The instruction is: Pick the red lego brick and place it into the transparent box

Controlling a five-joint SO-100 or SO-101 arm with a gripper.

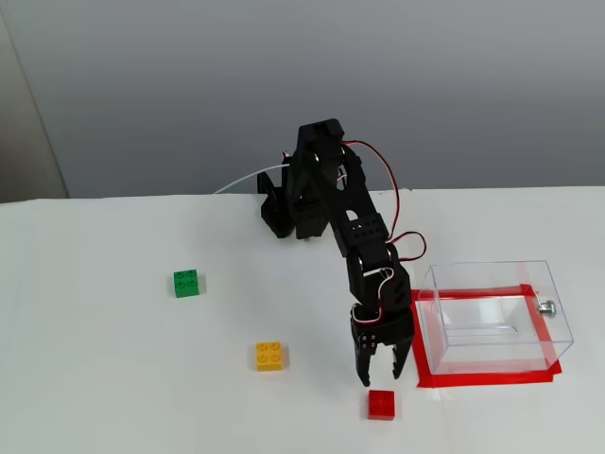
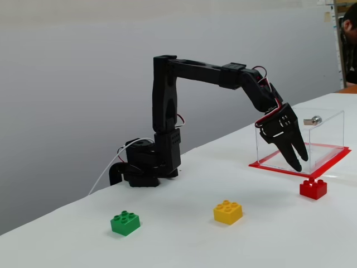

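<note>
Black multi-joint arm (image 1: 326, 199) bolted at the far middle of a white table (image 1: 113, 378), reaching forward and down toward the near right in a fixed view. Black two-finger gripper (image 1: 378, 371) hangs tip-down, fingers slightly spread, nothing between them, so released and empty. In another fixed view the gripper (image 2: 298, 162) shows the same: tips apart, pointing down at an angle, above the table surface, not touching anything.

Small square bright red plastic brick with studs (image 1: 382, 404) sits on the table just near of the gripper tips, close to the near edge of the picture. In the side view the red brick (image 2: 313, 188) is on the table just below and right of the fingertips, a clear gap between them. Brick is outside the box, near its near-left corner, apart from it.

Clear plastic rectangular box with thin see-through walls (image 1: 553, 284) stands right of the gripper on a red tape outline (image 1: 473, 381), small metal knob (image 1: 545, 306) on its right wall. Nothing seen inside. In the side view the box (image 2: 329, 125) is behind the gripper, knob (image 2: 313, 120) visible through the wall.

Small yellow studded plastic brick (image 1: 269, 356) left of the gripper, well apart. Small green studded plastic brick (image 1: 186, 283) further left and farther back. Both loose on the table. Red and white wires (image 1: 397, 203) run along the arm.
</note>
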